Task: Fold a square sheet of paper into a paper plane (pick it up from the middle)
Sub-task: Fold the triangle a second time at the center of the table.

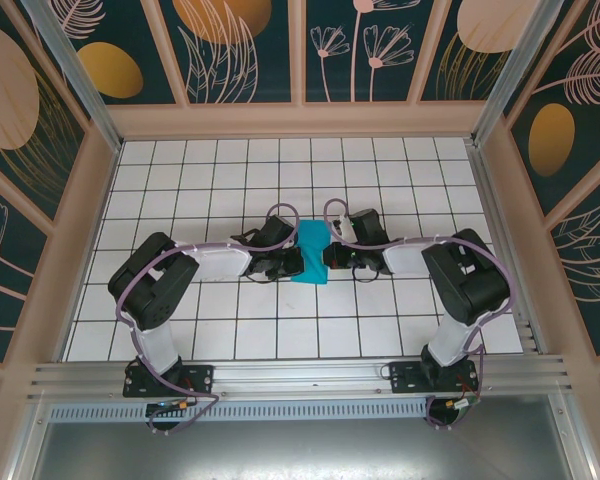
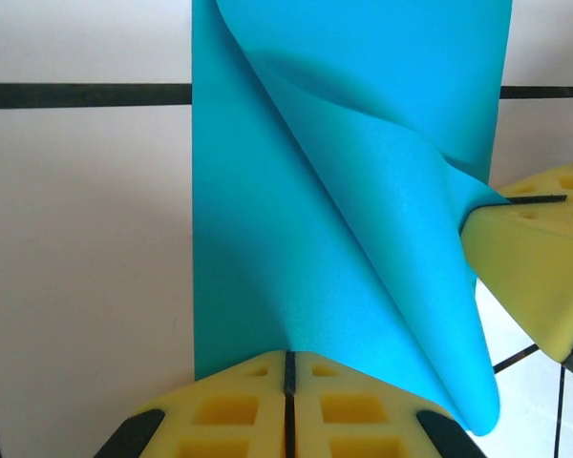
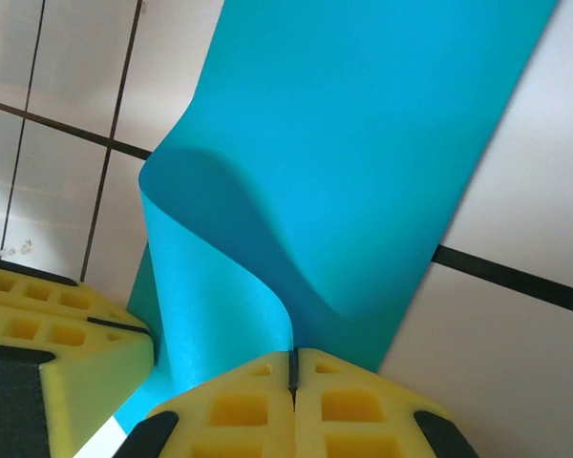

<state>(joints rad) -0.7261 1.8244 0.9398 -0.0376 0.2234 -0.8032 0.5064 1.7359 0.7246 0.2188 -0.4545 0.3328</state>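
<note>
Thin teal-blue paper sheet (image 1: 311, 240), curled, its edges partly hidden: left gripper (image 1: 296, 262) clenched on it at 9 o'clock, right gripper (image 1: 328, 258) clenched at 3 o'clock.

**Sheet partly out of sight**

From above, the square sheet of paper (image 1: 311, 252) is a small teal patch at the middle of the tabletop (image 1: 230, 320). The left gripper (image 1: 285, 263) and right gripper (image 1: 332, 258) cover its sides, and its folds are too small to read. In both wrist views its far end runs off the top edge.
</note>
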